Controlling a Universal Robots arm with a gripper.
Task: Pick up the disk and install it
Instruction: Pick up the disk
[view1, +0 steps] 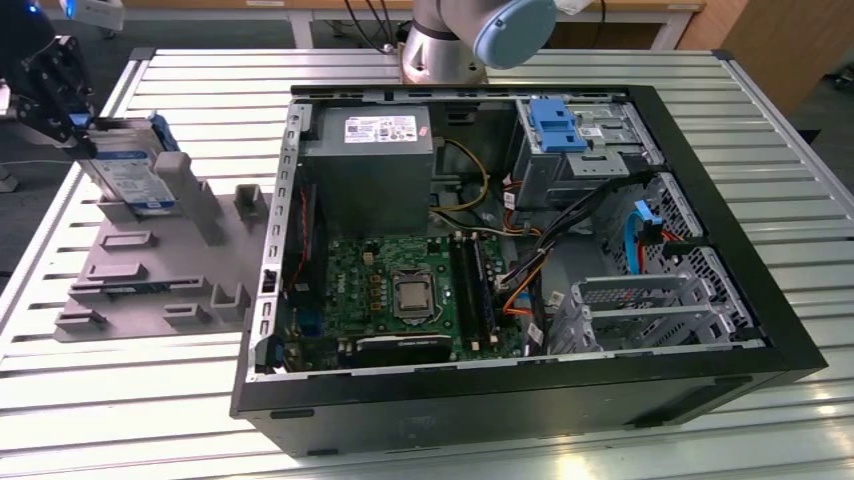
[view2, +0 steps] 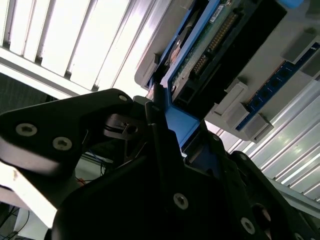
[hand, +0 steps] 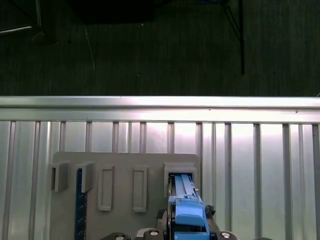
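My gripper was clamped on the disk at the grey rack, not yet installed in the computer case

The case lies open on top; black cables crowd the drive bay.
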